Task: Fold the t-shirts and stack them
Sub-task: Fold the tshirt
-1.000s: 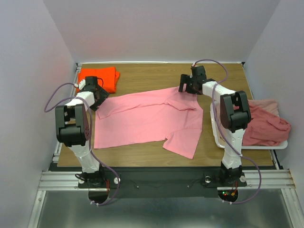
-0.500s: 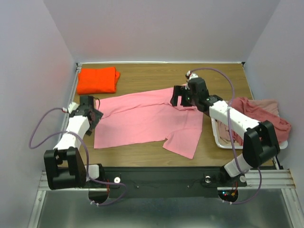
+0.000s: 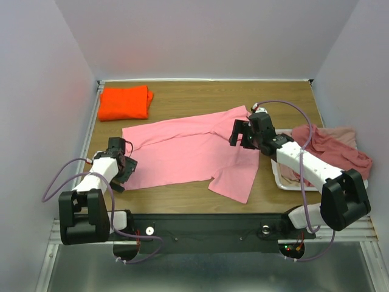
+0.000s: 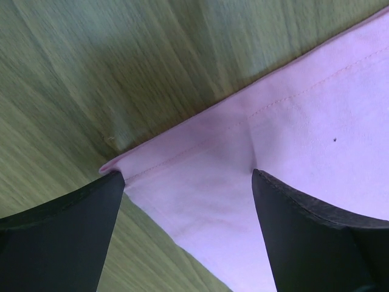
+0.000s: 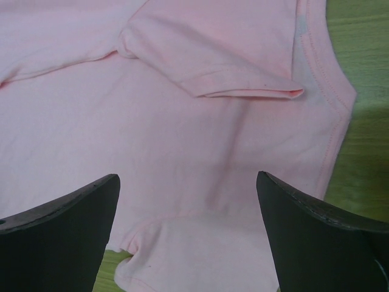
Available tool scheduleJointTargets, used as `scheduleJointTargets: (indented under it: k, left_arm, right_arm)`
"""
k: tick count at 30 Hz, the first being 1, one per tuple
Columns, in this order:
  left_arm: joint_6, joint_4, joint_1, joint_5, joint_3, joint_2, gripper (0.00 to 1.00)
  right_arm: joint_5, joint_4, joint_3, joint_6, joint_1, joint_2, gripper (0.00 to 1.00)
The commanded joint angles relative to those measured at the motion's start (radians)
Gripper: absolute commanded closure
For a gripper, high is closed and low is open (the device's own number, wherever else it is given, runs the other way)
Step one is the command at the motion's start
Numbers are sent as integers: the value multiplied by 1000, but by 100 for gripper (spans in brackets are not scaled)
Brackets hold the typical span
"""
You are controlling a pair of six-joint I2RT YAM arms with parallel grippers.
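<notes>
Pink shirt [image 3: 188,149] lies with its far side folded in, at table [image 3: 200,97] centre. It is not yet fully folded. One sleeve splays toward 5 o'clock; the other is doubled over near the collar.

Orange shirt [image 3: 124,102], folded, sits at 11 o'clock. Rose shirts [image 3: 331,152] are heaped in the tray [image 3: 281,182] at 3 o'clock.

Left gripper [image 3: 121,169] is at the pink shirt's 8 o'clock hem corner, fingers [image 4: 55,237] wide apart, holding nothing. Right gripper [image 3: 246,134] is at its 2 o'clock side, likewise wide and empty.

Risks: the left pinch may slip off the thin hem corner. Folding over the doubled sleeve would likely trap a crease.
</notes>
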Motion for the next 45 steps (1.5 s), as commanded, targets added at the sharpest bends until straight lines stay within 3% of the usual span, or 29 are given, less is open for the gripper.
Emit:
scheduleJointTargets:
  k: [1,6,13,15,16,19,22,29,31,36,45]
  left_arm:
    - [-51,32,-10,4,-38,64,2]
    - [-82,51,-10,-29,-64,19,5]
    - [-82,50,-8,-35,-66,6,26]
    - [-79,51,-8,-34,-71,-5,43]
    - [-76,55,-8,-26,-74,-16,60]
    - [-70,60,-8,-16,-84,-39,88]
    - [-56,58,-8,-8,-84,-53,100]
    - [-25,51,-8,7,-78,-73,100]
    - [-19,49,-10,4,-75,-79,100]
    - [10,58,-10,14,-80,-106,100]
    - [16,57,-8,18,-78,-102,100]
  right_arm:
    - [33,35,12,21,-1,-14,0]
    - [45,35,12,27,-1,-5,0]
    - [59,35,2,39,-1,-17,0]
    - [61,34,-4,45,-1,-28,0]
    - [62,32,-8,48,-1,-32,0]
    - [62,26,-24,58,-1,-43,0]
    - [61,17,-38,70,-1,-52,0]
    - [-13,-75,-74,87,2,-109,0]
    - [-19,-144,-91,81,51,-123,0]
    - [142,-360,-136,195,350,-141,0]
    - [102,-448,-235,266,507,-161,5]
